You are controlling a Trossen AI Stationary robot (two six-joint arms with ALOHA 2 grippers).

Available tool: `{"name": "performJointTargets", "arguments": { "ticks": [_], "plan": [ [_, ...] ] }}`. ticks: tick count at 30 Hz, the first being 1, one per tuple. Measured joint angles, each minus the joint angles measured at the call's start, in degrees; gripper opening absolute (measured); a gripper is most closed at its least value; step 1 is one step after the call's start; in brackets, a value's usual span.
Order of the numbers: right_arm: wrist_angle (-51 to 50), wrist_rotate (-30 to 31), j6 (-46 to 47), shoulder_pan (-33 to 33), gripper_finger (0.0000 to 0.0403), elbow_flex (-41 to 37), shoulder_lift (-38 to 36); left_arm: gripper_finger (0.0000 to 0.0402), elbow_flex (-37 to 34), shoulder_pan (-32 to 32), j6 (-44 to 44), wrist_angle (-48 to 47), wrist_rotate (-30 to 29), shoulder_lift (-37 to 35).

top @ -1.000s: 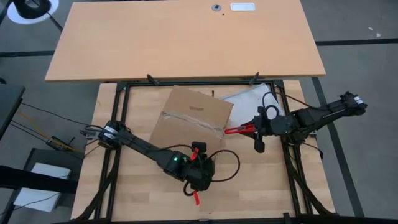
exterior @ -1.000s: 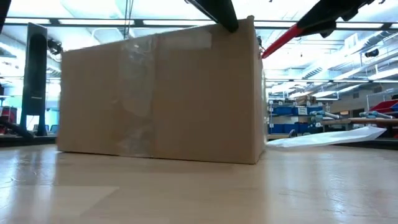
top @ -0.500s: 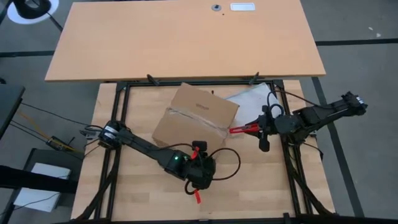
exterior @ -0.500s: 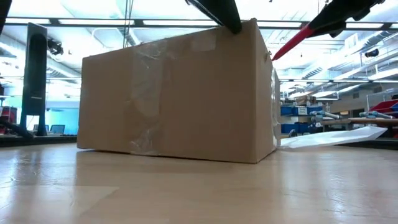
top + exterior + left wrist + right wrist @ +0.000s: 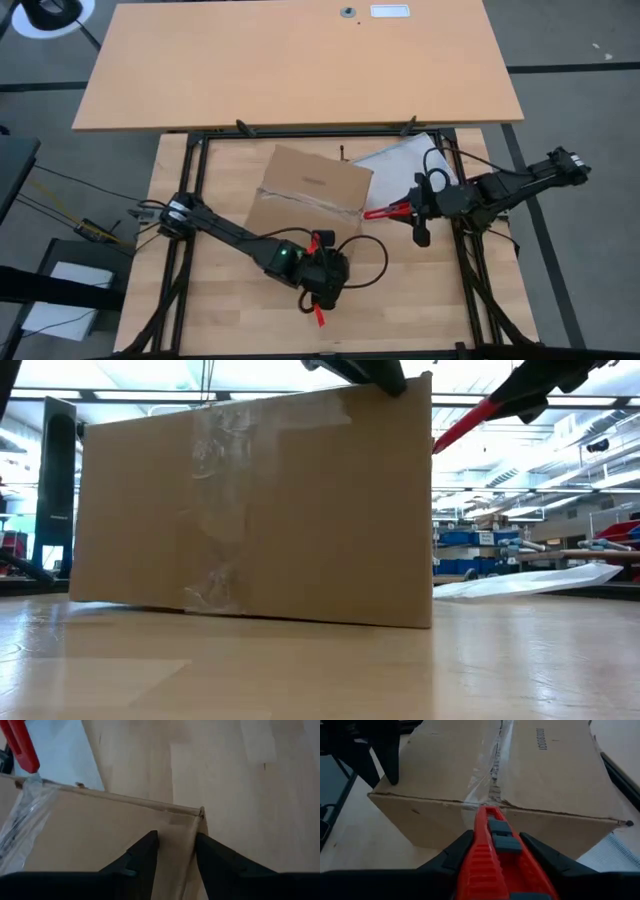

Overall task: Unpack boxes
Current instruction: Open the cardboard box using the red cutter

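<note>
High view puts the brown cardboard carton (image 5: 308, 190) on the wooden table (image 5: 220, 290), toward its far half and turned at a slant to the table's edges, flaps closed under a strip of clear tape (image 5: 487, 770) along the top seam. Bare wood lies open along the near edge and the near right corner, and between the carton and the left rim. A flat white bag (image 5: 400, 160) lies just beyond the carton's far right corner.

Left gripper (image 5: 175, 851) rests at the carton's near corner, its two dark fingers (image 5: 145, 852) a narrow gap apart and set either side of the top edge there, pressing on the cardboard without clearly pinching it. Low view shows that finger tip on the carton's upper right corner.

Right gripper (image 5: 492, 845) hangs off the carton's right side, clenched on the red-handled box cutter (image 5: 492, 842). The cutter's tip points at the taped seam where it meets the carton's top edge; contact cannot be judged
</note>
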Motion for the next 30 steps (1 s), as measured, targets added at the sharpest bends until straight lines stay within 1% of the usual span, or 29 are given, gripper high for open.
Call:
{"name": "performJointTargets", "arguments": {
  "ticks": [6,12,15,20,23,27,30],
  "plan": [
    [3.0,-0.66,-0.17,-0.04,0.014,-0.02,3.1,0.014,0.12,0.7,1.38,5.62,0.04,1.48],
    [4.52,0.97,-0.05,0.1,0.014,-0.02,4.71,0.014,0.18,1.5,1.38,6.9,0.07,1.92],
    [3.24,1.75,-0.1,0.15,0.014,-0.04,3.58,0.014,0.19,1.51,1.46,6.79,0.04,1.97],
    [1.67,8.04,-2.37,0.35,0.0145,-0.24,1.01,0.014,0.55,1.97,2.34,5.9,-0.46,2.03],
    [0.76,10.56,-4.46,0.35,0.0139,-0.26,-0.43,0.014,0.52,2.12,3.37,5.96,-1.29,2.08],
    [-0.82,11.73,-6.14,0.35,0.0139,-0.26,-2.87,0.014,0.47,2.24,3.15,6.74,-1.73,2.12],
    [-1.11,12.44,-6.45,0.39,0.0146,-0.11,-5.01,0.014,0.46,2.32,1.38,6.96,-1.97,2.16]
  ]
}}
